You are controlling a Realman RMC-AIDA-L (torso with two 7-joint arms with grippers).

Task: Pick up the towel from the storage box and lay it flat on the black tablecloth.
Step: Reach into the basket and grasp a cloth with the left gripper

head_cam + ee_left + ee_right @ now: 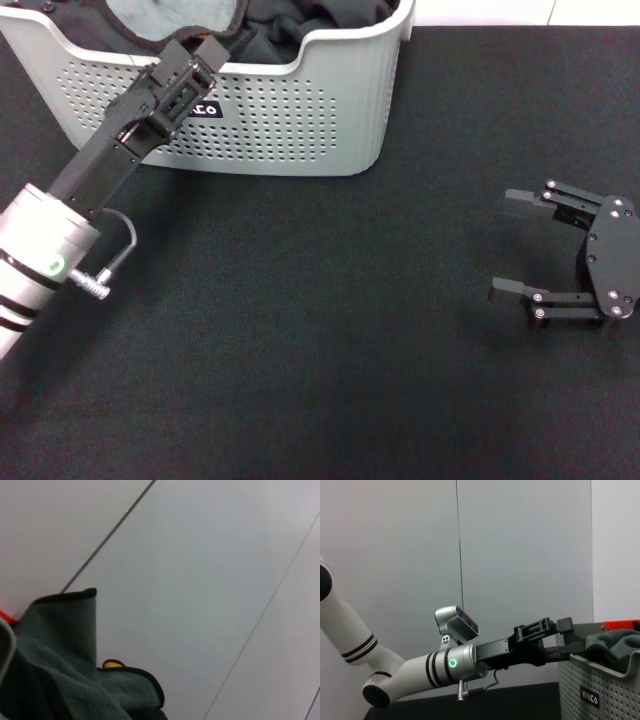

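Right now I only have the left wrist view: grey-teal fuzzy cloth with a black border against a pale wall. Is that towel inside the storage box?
Observer: Yes. The head view shows the towel lying in the storage box, beside black garments.
Operator: Where is the left gripper?
Observer: The left gripper is at the box's near rim, reaching over it toward the towel.
Operator: And the right one?
Observer: The right gripper is open above the black tablecloth, well away from the box.
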